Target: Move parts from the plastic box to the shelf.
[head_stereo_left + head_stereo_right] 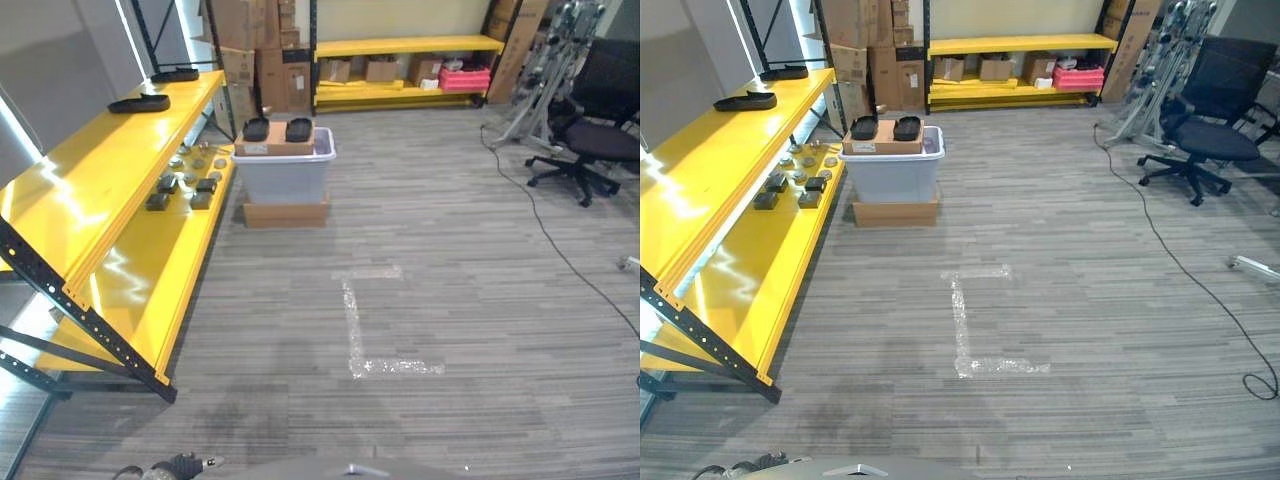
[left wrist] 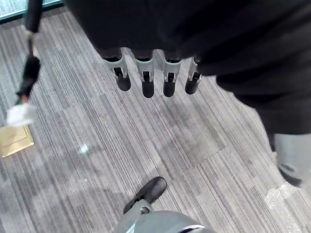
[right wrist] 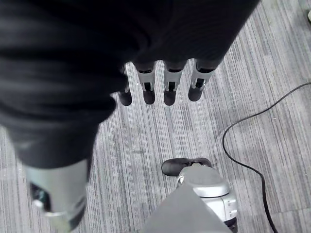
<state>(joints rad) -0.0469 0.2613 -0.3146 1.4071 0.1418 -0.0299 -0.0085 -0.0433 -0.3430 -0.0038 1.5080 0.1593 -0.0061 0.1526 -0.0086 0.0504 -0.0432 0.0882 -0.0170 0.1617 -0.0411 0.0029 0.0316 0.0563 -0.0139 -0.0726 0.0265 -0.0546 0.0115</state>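
Both the left robot hand and the right robot hand hang empty, fingers relaxed. The parts sit on a carton over the box beside the shelf, well ahead. A misjudged approach could clip the shelf.

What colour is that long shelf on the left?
Bright yellow shelf, on a dark frame; clearest in the left eye view.

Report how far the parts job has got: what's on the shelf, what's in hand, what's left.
Done: several small parts lie on the yellow shelf. In hand: nothing; the left hand and the right hand hang open over the floor, short of the shelf. Left: the plastic box stands beside the shelf with a cardboard box across its top; whether parts remain inside is hidden.
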